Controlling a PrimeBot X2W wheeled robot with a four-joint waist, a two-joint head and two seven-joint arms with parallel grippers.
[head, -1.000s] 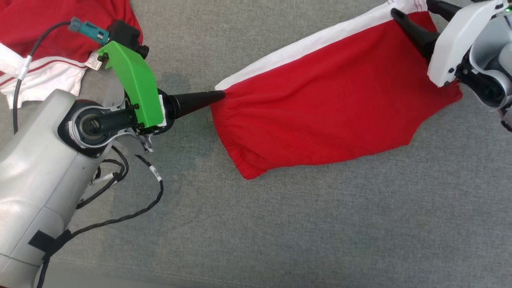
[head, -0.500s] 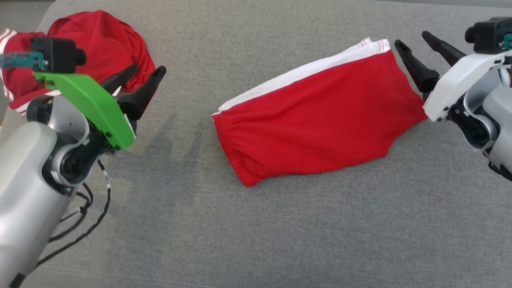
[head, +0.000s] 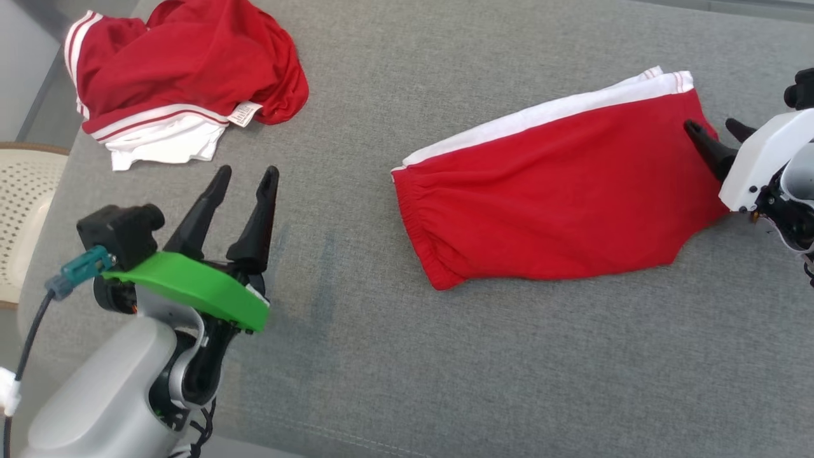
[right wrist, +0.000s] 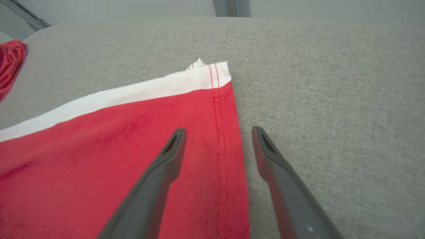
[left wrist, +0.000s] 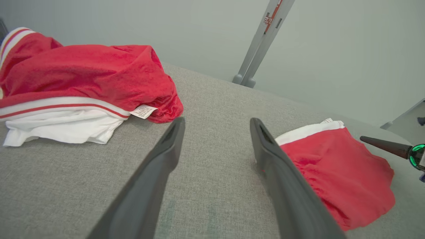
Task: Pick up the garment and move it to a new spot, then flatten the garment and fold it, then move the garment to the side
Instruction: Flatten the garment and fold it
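The garment (head: pixel 553 191) is a pair of red shorts with a white side stripe, folded flat on the grey fabric surface (head: pixel 445 369); its elastic waistband points left. My left gripper (head: pixel 248 172) hovers open at the lower left, well clear of the waistband, nothing between its fingers. In the left wrist view the left gripper (left wrist: pixel 216 120) frames bare fabric, with the garment (left wrist: pixel 335 172) off to the right. My right gripper (head: pixel 710 124) is open over the garment's right hem. In the right wrist view the right gripper (right wrist: pixel 218 129) straddles the stitched hem of the garment (right wrist: pixel 116 149).
A crumpled pile of red and white clothes (head: pixel 184 70) lies at the far left corner, also close by in the left wrist view (left wrist: pixel 83 76). A pale perforated basket (head: pixel 25 210) stands beyond the left edge. A grey metal post (left wrist: pixel 262 39) rises behind the surface.
Both grippers let go of the garment, which now lies flat. My left gripper drew back to the left and turned its fingers up the view. The camera also shifted.
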